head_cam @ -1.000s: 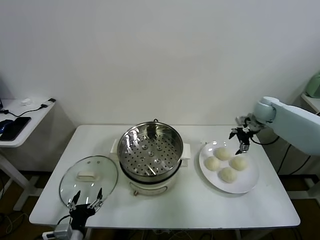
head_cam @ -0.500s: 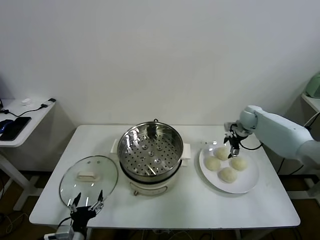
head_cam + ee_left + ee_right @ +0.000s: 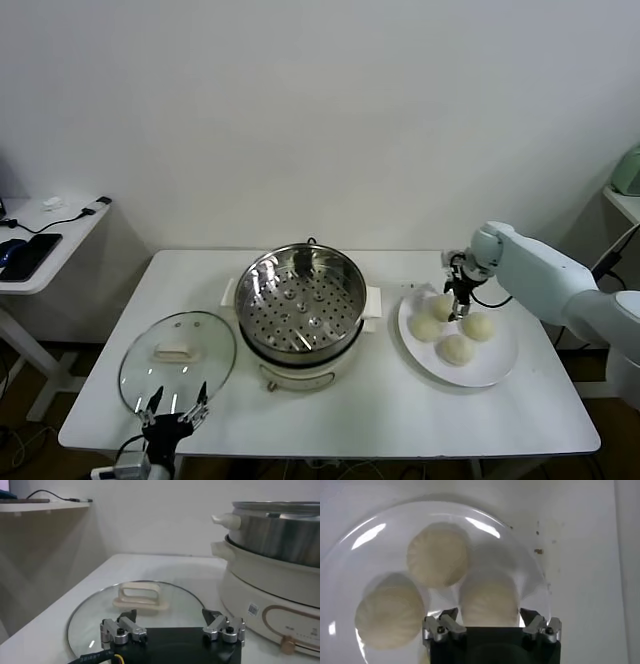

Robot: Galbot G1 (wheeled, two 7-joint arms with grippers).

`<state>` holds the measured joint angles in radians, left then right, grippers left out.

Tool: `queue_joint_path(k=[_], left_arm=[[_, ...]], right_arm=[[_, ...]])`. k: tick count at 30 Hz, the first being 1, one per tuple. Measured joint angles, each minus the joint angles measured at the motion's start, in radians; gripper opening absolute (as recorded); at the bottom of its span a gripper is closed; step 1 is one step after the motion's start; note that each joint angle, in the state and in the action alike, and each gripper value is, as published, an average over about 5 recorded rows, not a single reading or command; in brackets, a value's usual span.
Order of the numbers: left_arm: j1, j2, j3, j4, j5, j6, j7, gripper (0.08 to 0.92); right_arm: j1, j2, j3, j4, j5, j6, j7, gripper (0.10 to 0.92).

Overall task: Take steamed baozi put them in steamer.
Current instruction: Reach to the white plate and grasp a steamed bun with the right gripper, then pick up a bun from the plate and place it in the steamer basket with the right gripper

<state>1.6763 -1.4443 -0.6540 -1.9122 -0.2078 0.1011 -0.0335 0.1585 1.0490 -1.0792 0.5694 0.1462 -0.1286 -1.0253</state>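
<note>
right gripper (image 3: 457, 300) lowered, straddling a baozi (image 3: 489, 601)

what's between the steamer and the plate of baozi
Only bare white table lies between the steamer and the plate in the head view.

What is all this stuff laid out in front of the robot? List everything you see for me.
steamed baozi: four, pale cream-white, together on the plate at the table's right.
plate: one, white, right of the steamer.
steamer: one, shiny steel with a perforated tray on a cream-white base, mid-table, nothing in it.
glass lid: one, clear with a white handle, flat on the table left of the steamer.
table: one, white.
side desk: one, white, far left, with dark items and a cable on it.
right gripper: open, over the baozi at the back of the plate.
left gripper: open, parked at the table's near edge by the lid.
</note>
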Motion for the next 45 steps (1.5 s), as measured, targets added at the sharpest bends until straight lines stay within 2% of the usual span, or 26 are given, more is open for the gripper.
queue_joint_path(k=[5, 12, 21, 30, 37, 45], left_arm=[[-0.001, 0.0, -0.003, 0.0, 0.001, 0.0, -0.001, 0.823], [0.008, 0.0, -0.001, -0.014, 0.005, 0.0, -0.001, 0.823], [0.02, -0.002, 0.013, -0.042, 0.012, 0.003, 0.0, 0.823], [0.023, 0.004, 0.017, -0.059, 0.016, 0.003, 0.0, 0.823], [0.021, 0.002, 0.01, -0.068, 0.014, 0.006, 0.0, 0.823], [0.024, -0.001, 0.006, -0.07, 0.014, 0.0, -0.003, 0.823]], right_arm=[[0.003, -0.003, 0.0, 0.003, 0.009, -0.008, -0.006, 0.631], [0.071, -0.045, -0.061, 0.09, 0.064, -0.016, -0.024, 0.619], [0.358, -0.067, -0.256, 0.315, 0.219, 0.023, -0.047, 0.619], [0.598, 0.047, -0.373, 0.552, 0.319, 0.165, -0.063, 0.619], [0.649, 0.191, -0.417, 0.61, 0.263, 0.35, -0.066, 0.619], [0.586, 0.323, -0.406, 0.508, 0.104, 0.564, -0.056, 0.621]])
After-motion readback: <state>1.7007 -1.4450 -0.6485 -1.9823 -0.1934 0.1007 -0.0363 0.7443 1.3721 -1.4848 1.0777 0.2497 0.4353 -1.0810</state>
